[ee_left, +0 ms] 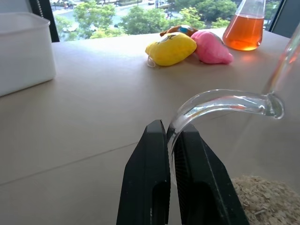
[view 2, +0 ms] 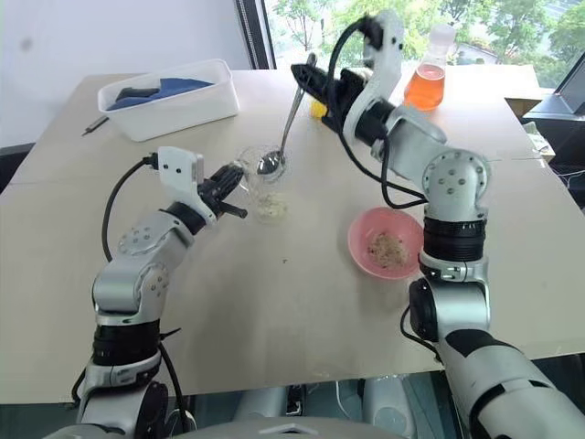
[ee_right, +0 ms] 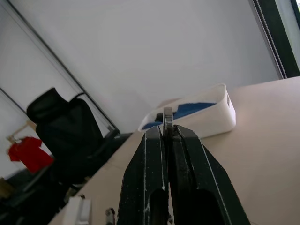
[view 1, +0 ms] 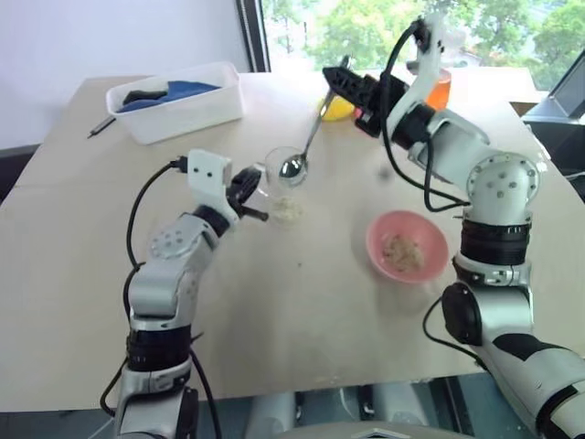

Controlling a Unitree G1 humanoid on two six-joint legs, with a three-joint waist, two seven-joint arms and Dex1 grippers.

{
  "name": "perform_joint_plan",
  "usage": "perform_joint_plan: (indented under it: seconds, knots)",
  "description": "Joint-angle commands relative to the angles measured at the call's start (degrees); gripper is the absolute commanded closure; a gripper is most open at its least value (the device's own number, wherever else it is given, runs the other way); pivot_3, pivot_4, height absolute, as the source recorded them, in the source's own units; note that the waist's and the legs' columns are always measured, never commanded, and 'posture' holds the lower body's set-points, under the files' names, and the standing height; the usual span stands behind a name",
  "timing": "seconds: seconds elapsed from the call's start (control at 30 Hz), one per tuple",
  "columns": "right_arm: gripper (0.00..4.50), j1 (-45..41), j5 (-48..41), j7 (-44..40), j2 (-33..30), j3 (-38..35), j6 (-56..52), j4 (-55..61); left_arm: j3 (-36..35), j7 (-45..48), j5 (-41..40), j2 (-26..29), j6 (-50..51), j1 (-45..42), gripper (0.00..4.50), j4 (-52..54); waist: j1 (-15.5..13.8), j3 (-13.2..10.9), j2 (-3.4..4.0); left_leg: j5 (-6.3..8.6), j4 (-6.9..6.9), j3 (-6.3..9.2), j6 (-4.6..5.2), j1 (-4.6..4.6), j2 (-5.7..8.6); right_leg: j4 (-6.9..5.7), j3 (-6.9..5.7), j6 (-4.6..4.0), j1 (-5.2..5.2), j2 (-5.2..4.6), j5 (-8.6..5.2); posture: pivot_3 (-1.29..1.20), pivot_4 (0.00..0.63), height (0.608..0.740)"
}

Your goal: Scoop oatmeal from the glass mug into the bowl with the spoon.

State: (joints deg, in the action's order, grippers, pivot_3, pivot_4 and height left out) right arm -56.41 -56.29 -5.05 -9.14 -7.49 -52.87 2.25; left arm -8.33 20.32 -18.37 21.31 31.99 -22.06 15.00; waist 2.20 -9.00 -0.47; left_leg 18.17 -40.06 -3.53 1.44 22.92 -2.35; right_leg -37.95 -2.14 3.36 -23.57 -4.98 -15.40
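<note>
Left gripper (ee_left: 171, 140) pinches the mug (view 1: 284, 183) handle at table (view 1: 274, 311) center, oatmeal (ee_left: 265, 206) inside. Spoon (view 1: 306, 146) tip at mug rim, handle clamped in right gripper (ee_right: 166, 133). Bowl (view 1: 407, 245) right of mug, some oatmeal in it.

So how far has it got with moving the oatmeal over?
Partly done: the pink bowl already holds some oatmeal. Right now the left gripper is shut on the mug's handle, holding the glass mug, while the right gripper is shut on the spoon, whose bowl hangs at the mug's mouth. Oatmeal remains in the mug's bottom, so more scoops are left.
</note>
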Motion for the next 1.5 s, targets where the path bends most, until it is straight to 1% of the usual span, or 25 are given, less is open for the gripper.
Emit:
perform_joint_plan:
  seconds: [0.03, 0.17, 0.37, 0.5, 0.8, 0.87, 1.0, 1.2, 1.5]
  knots:
    - [4.50, 2.42, 6.55, -4.55, -0.95, 5.96, 3.42, 5.03, -0.12, 3.19, -2.22, 1.87, 0.49, -2.39, 4.29, 0.98, 0.17, 0.00, 0.00, 0.00, 0.01, 0.01, 0.00, 0.00, 0.00, 0.01, 0.00, 0.00, -0.01, 0.00, 0.00, 0.00, 0.150, 0.740]
    - [4.50, 4.60, 10.35, -6.41, -0.31, 9.66, 4.26, 6.73, 0.26, 5.02, -2.79, 2.95, 1.79, -3.10, 4.29, 0.60, 0.16, 0.00, 0.00, 0.00, 0.01, 0.05, -0.01, 0.00, 0.00, 0.01, 0.00, 0.01, -0.01, 0.00, 0.00, 0.00, 0.150, 0.740]
    - [4.50, 6.91, 18.62, -11.47, -1.72, 15.04, 8.69, 7.13, 0.93, 6.50, -3.04, 4.38, 3.77, -3.95, 4.29, 0.26, 0.06, 0.00, 0.00, -0.01, 0.00, 0.11, -0.01, -0.01, 0.00, 0.00, 0.00, 0.01, -0.01, 0.00, 0.00, 0.00, 0.150, 0.740]
    - [4.50, 7.31, 20.37, -12.80, -0.81, 14.87, 9.90, 6.70, 1.01, 6.55, -3.32, 4.40, 4.56, -4.35, 4.29, 0.35, 0.06, 0.00, 0.00, -0.01, 0.00, 0.15, -0.01, -0.01, 0.01, 0.00, 0.00, 0.01, -0.01, 0.00, 0.00, 0.00, 0.150, 0.740]
    - [4.50, 8.90, 16.58, -9.48, 4.61, 9.99, 3.07, 6.56, 0.64, 5.61, -3.44, 3.43, 4.74, -6.65, 4.29, -0.83, 0.05, 0.00, 0.00, -0.02, -0.01, 0.18, -0.03, -0.01, 0.01, -0.01, -0.01, 0.00, -0.01, 0.00, 0.00, 0.00, 0.150, 0.740]
    - [4.50, 9.06, 15.36, -7.58, 6.05, 8.03, 1.20, 6.49, 0.71, 5.47, -3.36, 3.15, 4.61, -6.83, 4.29, -0.91, 0.07, 0.00, 0.00, -0.02, -0.01, 0.17, -0.03, -0.01, 0.01, -0.01, -0.01, 0.00, 0.00, 0.00, 0.00, 0.00, 0.150, 0.740]
    - [4.50, 6.46, 11.23, -2.49, 8.77, 0.73, -2.30, 4.53, 1.50, 5.74, -2.56, 2.71, 3.61, -6.18, 4.29, -1.55, 0.10, 0.00, 0.00, -0.02, -0.01, 0.14, -0.04, -0.02, 0.01, -0.03, -0.03, 0.00, 0.00, 0.00, 0.00, 0.00, 0.150, 0.740]
    - [4.50, 1.64, 4.37, 3.62, 9.48, -8.29, -6.89, 2.49, 2.73, 6.19, -1.30, 1.54, 0.30, -6.30, 4.29, -4.16, 0.11, 0.00, 0.00, -0.03, -0.01, -0.02, -0.04, -0.01, 0.01, -0.04, -0.04, 0.00, -0.01, 0.00, 0.00, 0.00, 0.150, 0.740]
    - [4.50, -0.82, -1.10, 10.29, 8.20, -14.83, -9.06, 0.93, 4.45, 7.53, 0.29, 0.01, -5.55, -7.96, 4.29, -8.75, 0.17, 0.00, 0.00, -0.03, -0.01, -0.07, -0.05, -0.01, 0.01, -0.04, -0.04, 0.00, -0.01, 0.01, 0.00, 0.00, 0.150, 0.740]
